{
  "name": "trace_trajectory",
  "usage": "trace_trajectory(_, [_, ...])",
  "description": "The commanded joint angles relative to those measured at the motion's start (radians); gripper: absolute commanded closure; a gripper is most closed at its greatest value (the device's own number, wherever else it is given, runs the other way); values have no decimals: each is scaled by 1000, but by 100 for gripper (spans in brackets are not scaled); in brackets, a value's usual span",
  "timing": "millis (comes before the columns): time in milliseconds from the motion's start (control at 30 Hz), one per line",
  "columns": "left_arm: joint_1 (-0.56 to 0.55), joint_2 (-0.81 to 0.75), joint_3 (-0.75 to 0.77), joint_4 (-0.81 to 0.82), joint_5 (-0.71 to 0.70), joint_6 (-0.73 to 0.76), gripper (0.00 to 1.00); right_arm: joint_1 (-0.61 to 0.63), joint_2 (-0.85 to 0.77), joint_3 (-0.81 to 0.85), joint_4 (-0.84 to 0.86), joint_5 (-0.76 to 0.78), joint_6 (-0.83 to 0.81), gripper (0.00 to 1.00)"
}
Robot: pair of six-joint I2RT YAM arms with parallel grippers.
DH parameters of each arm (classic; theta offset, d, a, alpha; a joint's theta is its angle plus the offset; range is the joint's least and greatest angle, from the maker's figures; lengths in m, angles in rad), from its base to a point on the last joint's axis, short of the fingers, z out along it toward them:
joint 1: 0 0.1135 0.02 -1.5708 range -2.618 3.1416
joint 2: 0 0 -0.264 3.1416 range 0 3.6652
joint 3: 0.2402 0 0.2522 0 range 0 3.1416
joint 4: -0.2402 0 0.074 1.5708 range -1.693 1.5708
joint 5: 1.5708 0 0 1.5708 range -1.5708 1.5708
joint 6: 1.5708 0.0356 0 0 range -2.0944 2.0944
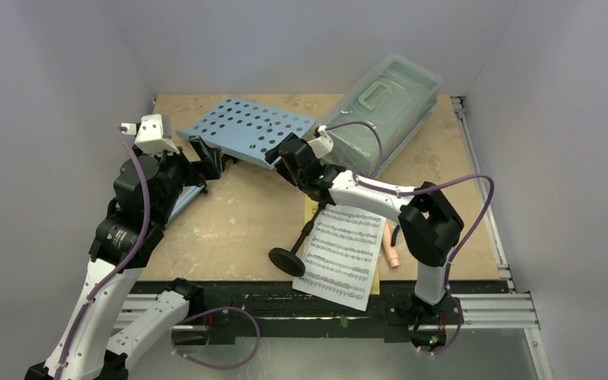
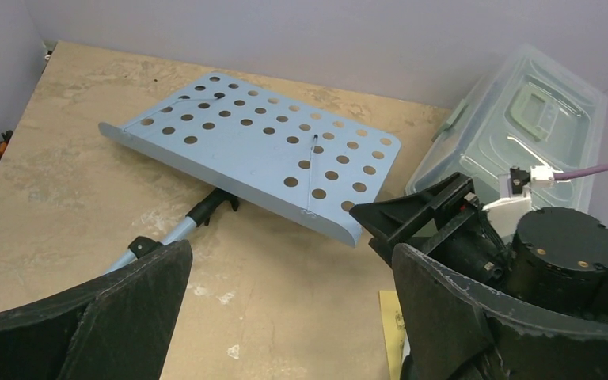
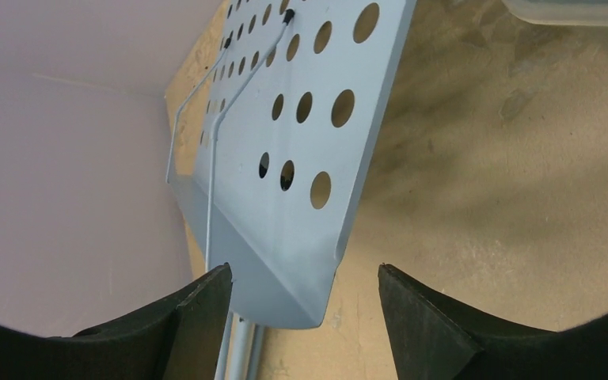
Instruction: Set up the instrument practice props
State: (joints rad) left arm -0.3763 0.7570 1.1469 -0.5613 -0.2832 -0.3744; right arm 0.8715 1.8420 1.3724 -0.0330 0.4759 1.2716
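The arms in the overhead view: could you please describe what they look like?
Both the left arm and right arm have white link shells with bulky black joints. A purple cable loops along each. The fingers are matte black, wedge-shaped, with scuffed edges.

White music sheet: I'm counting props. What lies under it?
Under the white music sheet a yellow sheet peeks out at two corners; its rest, and anything else beneath, is covered.

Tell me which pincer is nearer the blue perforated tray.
Right. The right pincer has a corner of the tray between its open jaws; the left pincer hovers apart, over the stand pole.
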Motion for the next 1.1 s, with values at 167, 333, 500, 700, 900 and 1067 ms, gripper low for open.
trace_trajectory(167, [-7, -5, 19, 24, 21, 0, 3, -8, 109, 115, -2, 29, 236, 35])
trace_trajectory(333, [-17, -5, 19, 26, 19, 0, 2, -6, 185, 133, 119, 91, 248, 56])
trace_trajectory(500, [-26, -5, 17, 23, 24, -8, 3, -6, 244, 205, 92, 136, 253, 53])
trace_trajectory(700, [-36, 2, 17, 37, 45, -18, 3, -9, 267, 185, 175, 123, 250, 57])
trace_trajectory(900, [-38, 9, 37, 33, 37, -12, 3, -9, 216, 176, 283, 131, 98, 100])
trace_trajectory(1067, [-38, 25, 70, 33, -3, 15, 3, -5, 99, 107, 559, 75, -206, 100])
